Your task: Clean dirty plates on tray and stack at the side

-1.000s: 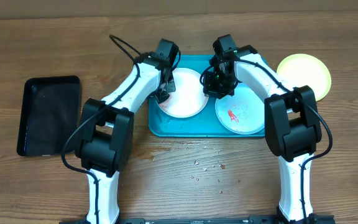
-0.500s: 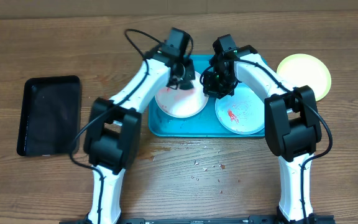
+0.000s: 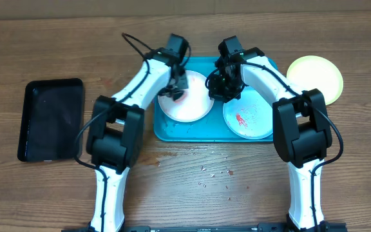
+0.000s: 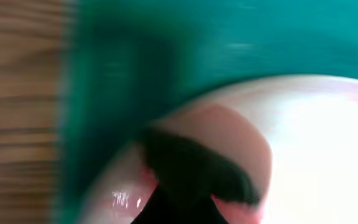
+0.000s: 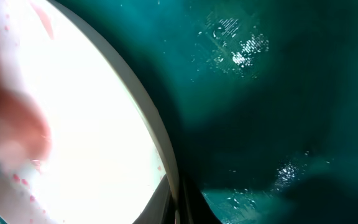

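Left gripper (image 3: 176, 91) farther left over white plate (image 3: 192, 106) on tray (image 3: 172, 132)

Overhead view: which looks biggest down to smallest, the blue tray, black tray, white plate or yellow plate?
1. blue tray
2. black tray
3. white plate and yellow plate look alike; each is partly hidden, so I won't rank them.

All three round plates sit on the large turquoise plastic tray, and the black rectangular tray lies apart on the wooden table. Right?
Not all three. The overhead view shows two on the turquoise tray, a white plate and a pale red-smeared plate; the yellow-green round plate lies on the table beside it. The black tray does lie apart.
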